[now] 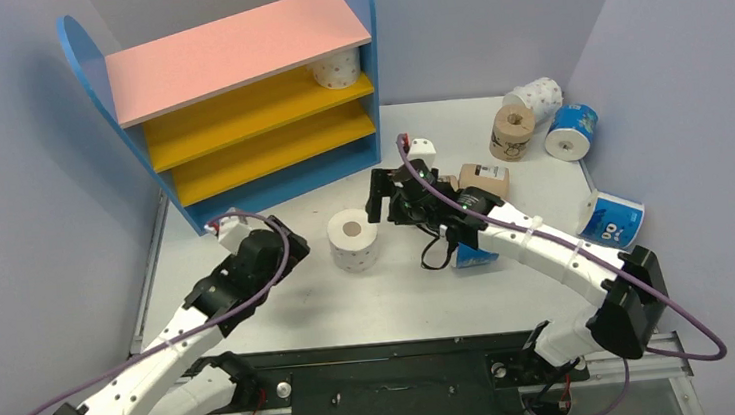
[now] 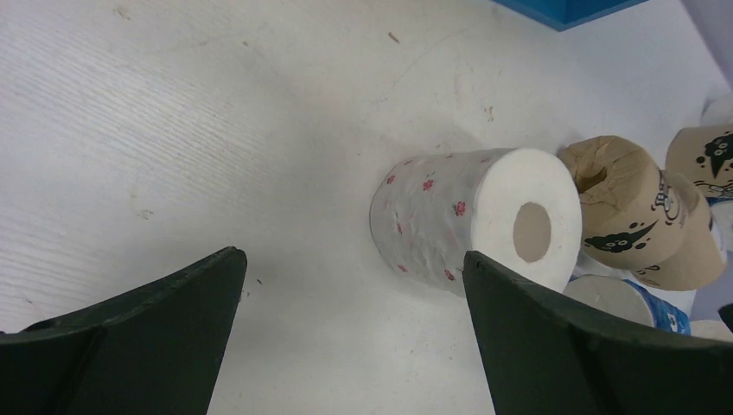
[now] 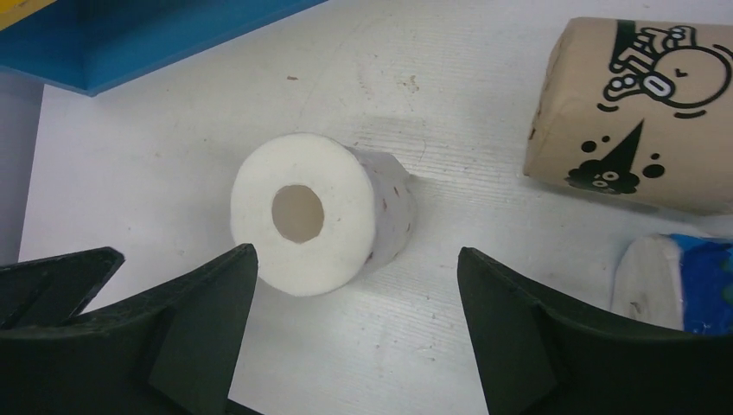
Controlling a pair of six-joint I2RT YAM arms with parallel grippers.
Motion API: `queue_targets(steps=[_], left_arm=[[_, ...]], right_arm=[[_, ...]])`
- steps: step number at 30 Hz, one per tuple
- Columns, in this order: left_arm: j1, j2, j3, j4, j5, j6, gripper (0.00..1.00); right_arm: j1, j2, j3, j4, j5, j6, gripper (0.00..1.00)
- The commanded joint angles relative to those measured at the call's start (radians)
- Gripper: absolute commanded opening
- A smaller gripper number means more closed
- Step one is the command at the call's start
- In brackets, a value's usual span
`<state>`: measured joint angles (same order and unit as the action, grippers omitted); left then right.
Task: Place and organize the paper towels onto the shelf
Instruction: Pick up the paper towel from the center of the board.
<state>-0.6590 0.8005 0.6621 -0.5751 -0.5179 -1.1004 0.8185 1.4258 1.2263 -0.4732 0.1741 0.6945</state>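
On the white table (image 1: 402,305) the right claw (image 3: 354,253) gapes empty (left claw (image 2: 352,253) likewise); dotted roll (image 1: 354,239) at seven o'clock stands upright, core up

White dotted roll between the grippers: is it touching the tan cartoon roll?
Apart. Right wrist view shows bare table between the white dotted roll and the tan cartoon roll.

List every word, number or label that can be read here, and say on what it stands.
"00", perhaps part of a longer number: on the wrapper of the blue roll lying farthest right.
Tan roll: black cartoon drawings, no readable letters.
Second blue roll: print too small to read.
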Motion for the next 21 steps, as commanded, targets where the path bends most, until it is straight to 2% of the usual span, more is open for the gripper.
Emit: queue_targets(steps=[1, 6, 10, 14, 21], left_arm=[[-0.006, 0.16, 0.13, -0.028, 0.061, -0.146, 0.96], [-0.005, 0.275, 0.175, -0.04, 0.162, -0.223, 0.96], [-0.008, 0.276, 0.153, 0.014, 0.181, -0.229, 0.96], [-0.014, 0.27, 0.133, 0.108, 0.202, -0.185, 0.96], [-0.03, 0.379, 0.219, 0.094, 0.228, -0.093, 0.97]], right_arm=[[-0.006, -0.096, -0.069, 0.074, 0.115, 0.06, 0.81], [-0.007, -0.216, -0.192, 0.165, 0.16, 0.116, 0.82], [-0.007, -0.291, -0.264, 0.205, 0.154, 0.107, 0.82], [-0.008, -0.31, -0.285, 0.187, 0.151, 0.08, 0.82], [-0.01, -0.317, -0.316, 0.175, 0.155, 0.07, 0.8]])
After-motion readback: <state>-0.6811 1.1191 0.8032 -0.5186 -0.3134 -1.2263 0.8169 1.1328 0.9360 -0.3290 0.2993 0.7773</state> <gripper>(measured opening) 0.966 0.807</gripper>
